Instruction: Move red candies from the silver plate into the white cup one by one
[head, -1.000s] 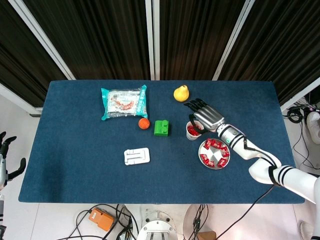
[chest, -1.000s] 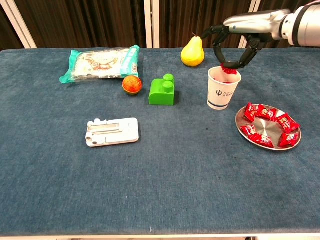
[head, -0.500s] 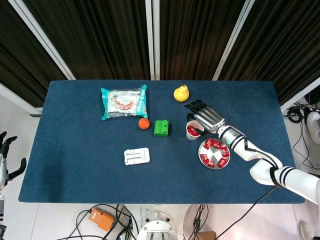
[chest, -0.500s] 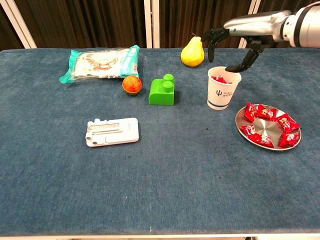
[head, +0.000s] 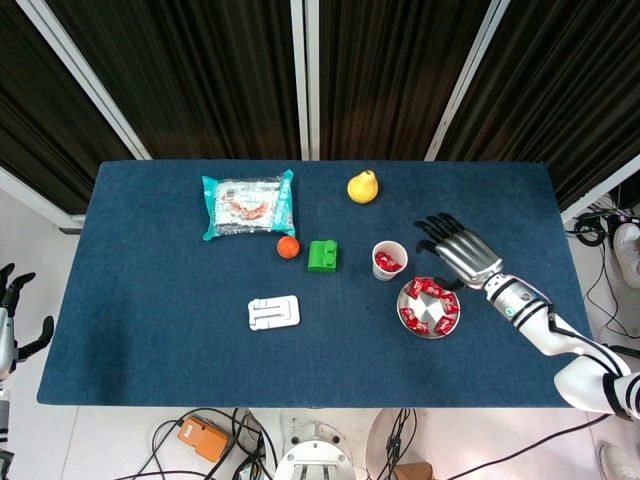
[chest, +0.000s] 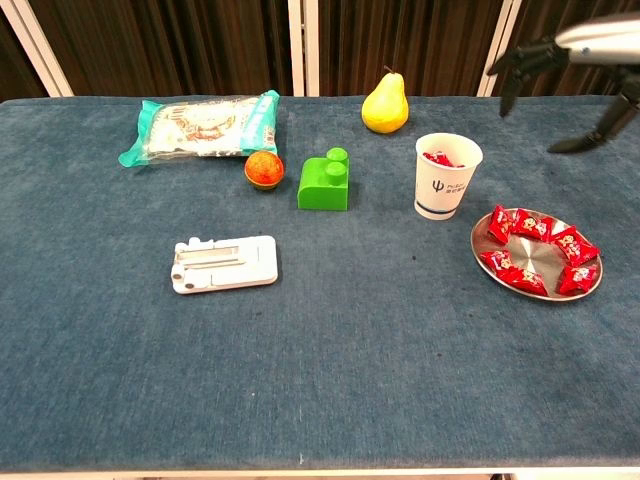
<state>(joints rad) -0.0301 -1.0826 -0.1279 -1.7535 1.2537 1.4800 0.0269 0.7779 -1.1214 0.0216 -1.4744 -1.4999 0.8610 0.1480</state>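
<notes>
Right hand (head: 459, 248) empty, fingers spread, hovering just behind silver plate (chest: 590, 290). Red candies (chest: 532, 251) remain on plate (some already in white cup (chest: 446, 177)). You: descend onto nearest edge candy, pinch only one.

Blue table (head: 150, 330) with snack bag (head: 247, 204), pear (head: 362, 186), orange ball (head: 288, 247), green block (head: 322, 256), white cup (head: 389, 260), silver plate (chest: 592, 288), white stand (head: 274, 313).

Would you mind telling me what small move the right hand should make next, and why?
Probably lower the right hand onto the plate to pinch one candy. The hand is open and holds nothing, hovering beside the cup, which already has candies inside, while several red candies still lie on the plate.
</notes>
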